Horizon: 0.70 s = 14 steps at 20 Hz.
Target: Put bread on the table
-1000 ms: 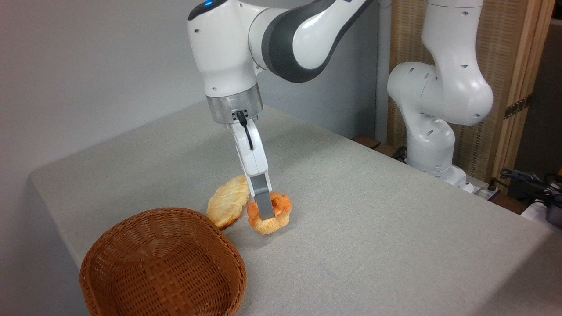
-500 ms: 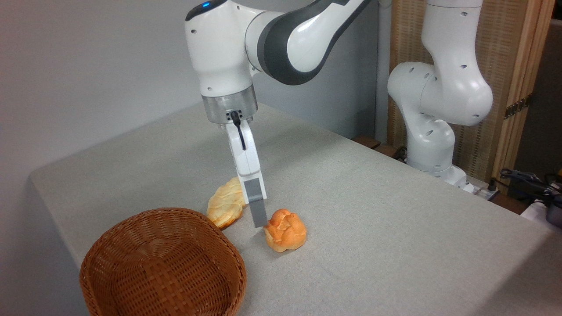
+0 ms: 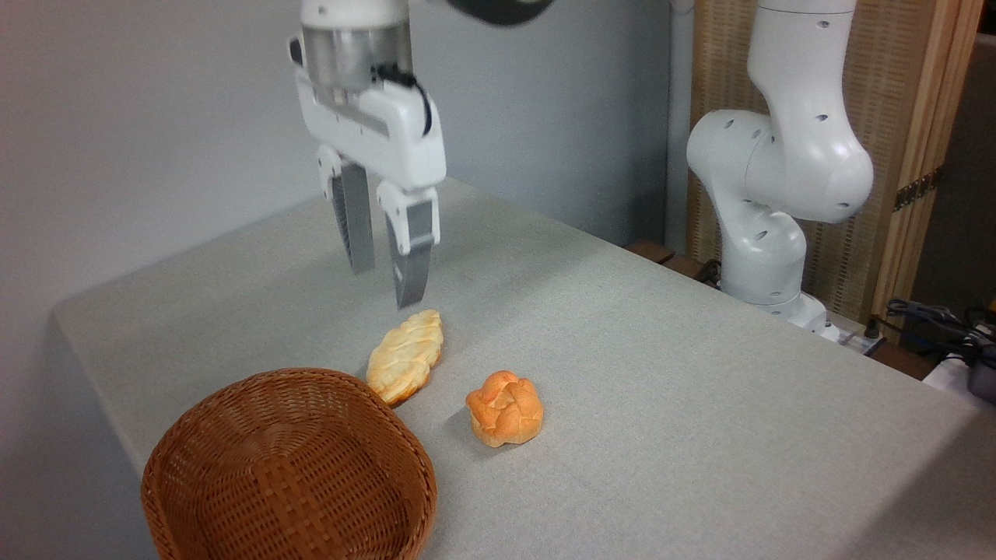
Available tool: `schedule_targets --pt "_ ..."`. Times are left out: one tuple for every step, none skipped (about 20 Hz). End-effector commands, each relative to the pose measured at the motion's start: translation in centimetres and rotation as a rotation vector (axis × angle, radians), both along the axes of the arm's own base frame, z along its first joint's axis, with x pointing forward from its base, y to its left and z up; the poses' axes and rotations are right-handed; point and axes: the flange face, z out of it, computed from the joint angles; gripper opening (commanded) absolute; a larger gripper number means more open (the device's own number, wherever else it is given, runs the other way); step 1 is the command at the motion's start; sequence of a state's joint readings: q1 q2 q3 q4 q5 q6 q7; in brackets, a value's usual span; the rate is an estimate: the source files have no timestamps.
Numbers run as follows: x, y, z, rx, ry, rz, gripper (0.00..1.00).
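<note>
I see the end effector [image 3: 387,280] hanging in the air above the counter [image 3: 661,389], its two fingers spread apart and holding nothing. The bread [image 3: 505,407] sits on the grey cloth, clear of everything. A pale braided loaf [image 3: 405,355] lies at its ten o'clock, and the wicker basket [image 3: 288,467] rests at its eight o'clock.

The bread [image 3: 505,407] sits on the grey table [image 3: 661,373], near a pale braided loaf [image 3: 405,355] and a brown wicker basket [image 3: 288,470]. The gripper [image 3: 387,286] hangs above the loaf, its fingers parted and holding nothing.
</note>
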<state>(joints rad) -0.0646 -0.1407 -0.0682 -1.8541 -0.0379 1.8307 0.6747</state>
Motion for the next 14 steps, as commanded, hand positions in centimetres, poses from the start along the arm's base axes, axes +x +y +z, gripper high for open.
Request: schedule_targets --pt "1.7 1.7 3.6 -0.051 0.116 0.060 1.00" --pt "2.1 1.4 3.9 -0.047 0.128 0.067 1.00" --pt "2.3 1.3 3.9 -0.045 0.129 0.079 1.00" --pt "2.4 1.2 3.7 -0.040 0.133 0.110 1.00" --pt "2.4 0.9 3.7 -0.039 0.134 0.120 1.00" --pt "2.4 0.5 3.7 -0.037 0.134 0.115 1.00" --pt "2.4 0.6 3.6 -0.035 0.135 0.115 1.00" --pt "2.3 0.5 3.5 -0.023 0.134 0.112 1.00" --pt "2.4 0.7 3.5 -0.011 0.132 0.114 1.00" --pt "2.4 0.7 3.6 -0.008 0.130 0.111 1.00" --pt "2.4 0.7 3.5 -0.003 0.131 0.111 1.00" --pt "2.3 0.8 3.6 0.003 0.130 0.112 1.00" --pt "2.3 1.0 3.7 0.014 0.126 0.112 1.00" --pt "2.3 1.0 3.7 0.015 0.126 0.112 1.00"
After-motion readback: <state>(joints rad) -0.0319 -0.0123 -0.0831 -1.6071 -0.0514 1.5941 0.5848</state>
